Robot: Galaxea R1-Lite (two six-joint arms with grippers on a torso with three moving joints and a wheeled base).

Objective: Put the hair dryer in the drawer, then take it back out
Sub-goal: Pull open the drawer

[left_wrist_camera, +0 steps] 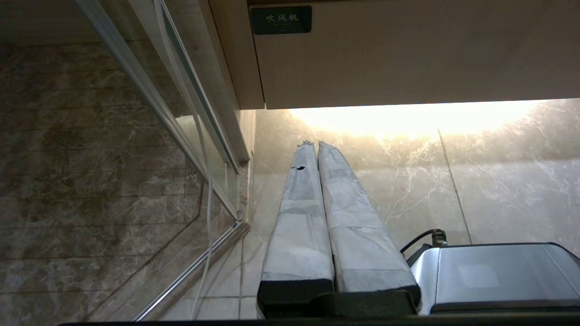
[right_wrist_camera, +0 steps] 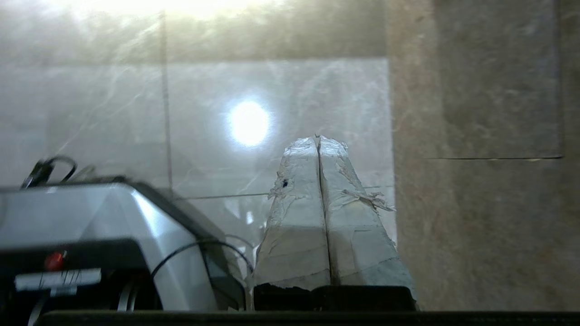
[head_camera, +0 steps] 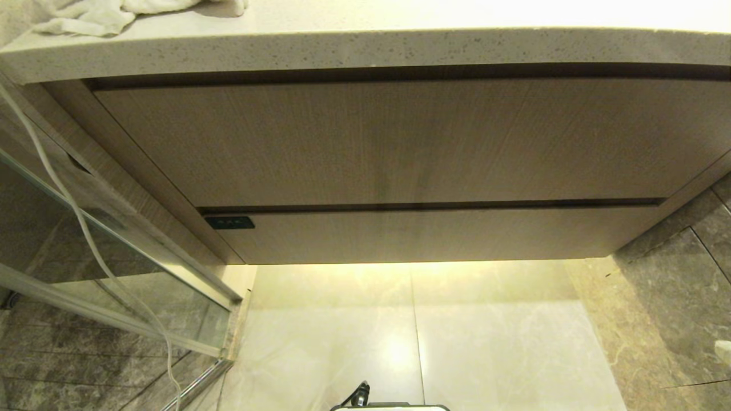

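Observation:
The drawer [head_camera: 434, 234] is pushed in flush under the taller wood-grain panel [head_camera: 400, 142]; its small black label [head_camera: 229, 222] sits at the left end and shows again as the label [left_wrist_camera: 281, 19] in the left wrist view. The hair dryer is out of view. Only the tip of my right gripper appears in the head view, at the far right edge. My left gripper [left_wrist_camera: 313, 144] is shut and empty, low over the floor tiles below the drawer's left end. My right gripper [right_wrist_camera: 317, 138] is shut and empty too, above pale floor tiles beside a brown stone wall [right_wrist_camera: 489, 181].
A speckled stone counter [head_camera: 365, 45] tops the cabinet, with a white towel [head_camera: 103, 14] at its left end. A glass shower door [head_camera: 114, 274] with a white cord [head_camera: 85, 228] stands at the left. Dark marble wall [head_camera: 674, 297] at the right. My base [left_wrist_camera: 498, 276] sits between the grippers.

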